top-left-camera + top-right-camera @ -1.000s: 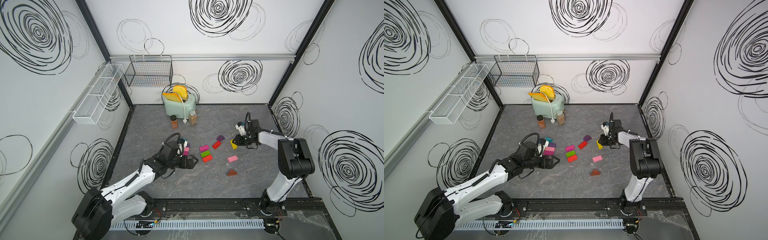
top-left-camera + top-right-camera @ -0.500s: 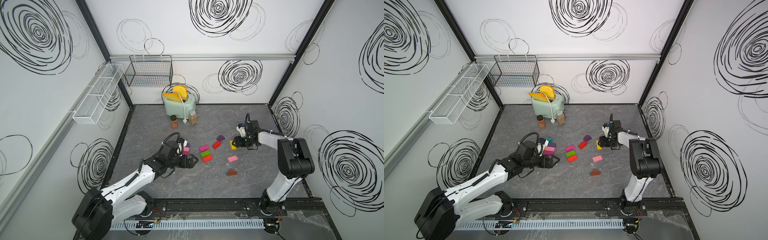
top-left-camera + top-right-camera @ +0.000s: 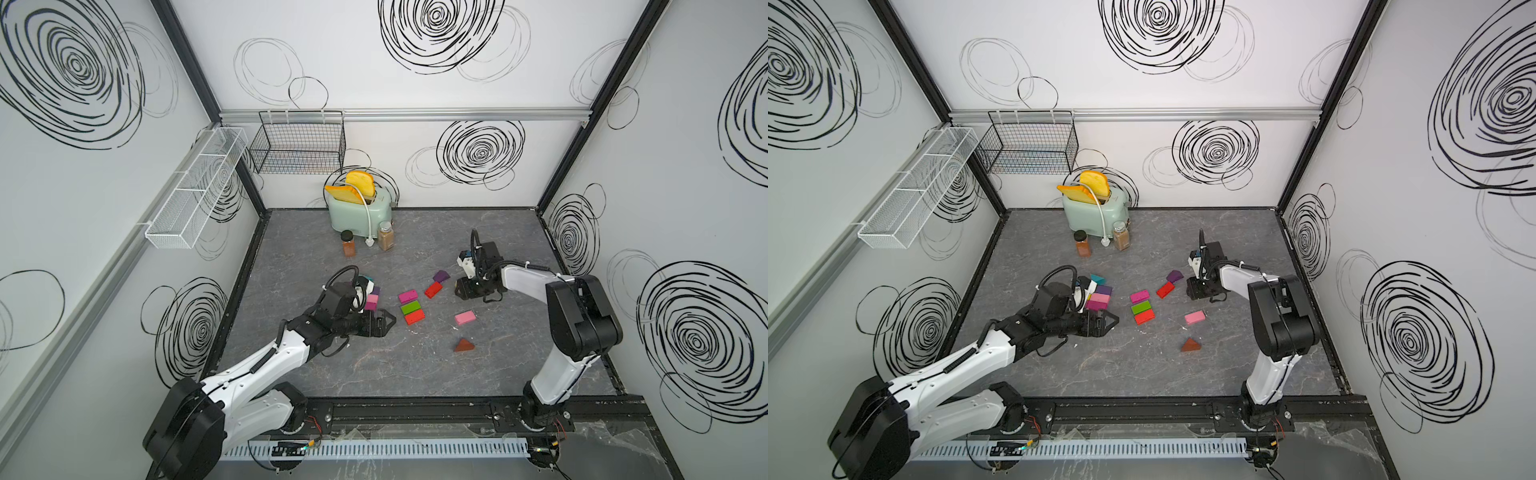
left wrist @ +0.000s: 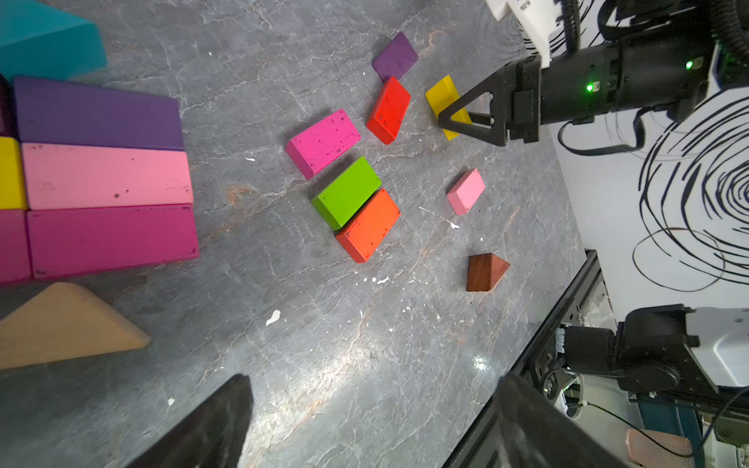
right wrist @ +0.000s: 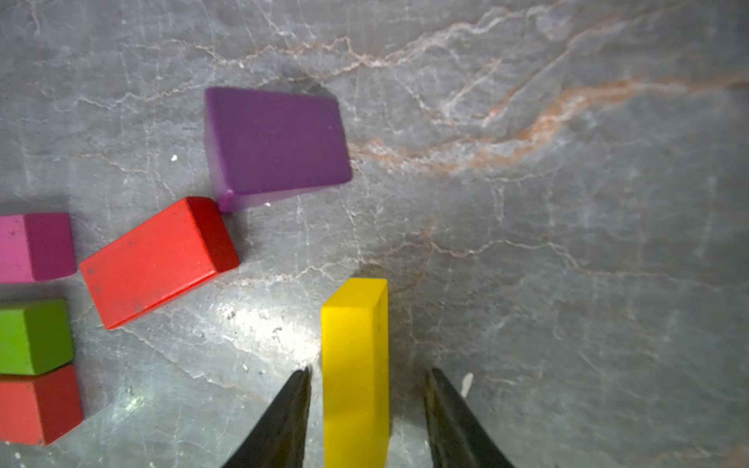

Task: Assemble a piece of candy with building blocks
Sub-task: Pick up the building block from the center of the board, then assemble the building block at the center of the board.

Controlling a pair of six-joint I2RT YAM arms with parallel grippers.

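- Built so far, we judge: block cluster (image 4: 105,178) of purple, pink and magenta bricks, beside the left tool (image 4: 375,381), which is wide open and empty.
- Pending: yellow brick (image 5: 354,344) on the table (image 4: 324,344), between the right tool (image 5: 367,372) jaws, which stand parted and clear of it.
- Unused: green brick (image 4: 346,192) and others, mid-table.

Tabletop (image 5: 567,243): dark grey marble, rust veining. Walls (image 3: 540,54): white, black scribbled spirals. Toaster (image 3: 353,214): mint green. Toast (image 3: 360,183): yellow-orange. Loose pieces: yellow brick (image 5: 354,364), red brick (image 5: 154,259), purple wedge (image 5: 275,142), magenta brick (image 4: 323,142) with dark specks, green brick (image 4: 346,192), orange-red brick (image 4: 369,225), pale pink brick (image 4: 466,190), brown triangle (image 4: 484,271), teal triangle (image 4: 44,36), tan triangle (image 4: 60,324).
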